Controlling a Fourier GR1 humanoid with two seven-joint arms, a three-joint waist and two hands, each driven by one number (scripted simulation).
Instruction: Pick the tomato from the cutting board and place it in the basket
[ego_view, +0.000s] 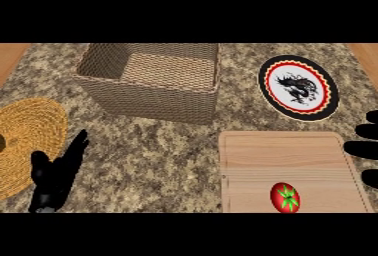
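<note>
Left hand (53, 172): is showing at the lower left over the speckled bench (162, 150); its fingers (74, 147) are stretching out straight, pointing up and slightly right, and are holding nothing.
Right hand (363, 149): is only peeking in at the right edge; its dark fingers are showing apart from one another, uncurled, and are closing on nothing.
Tomato (285, 197): is lying on the cutting board (284, 155) near its lower edge, below and to the left of the right hand's fingers and clear of them; it is sitting well apart from the left hand's fingers, far off to their right.
Cutting board: pale wood, is lying flat on the bench, its right edge running just beside the right hand's fingers.
Basket (151, 95): square, woven and open-topped, is standing above and to the right of the left hand's fingers, well apart from them, and up and to the left of the right hand's fingers.
Plate (298, 87): round, black-rimmed, with a white centre bearing a dark figure; is lying above the right hand's fingers, near them but not touching.
Woven mat (26, 140): round and straw-coloured, is lying just beside the left hand's fingers, on their left.
</note>
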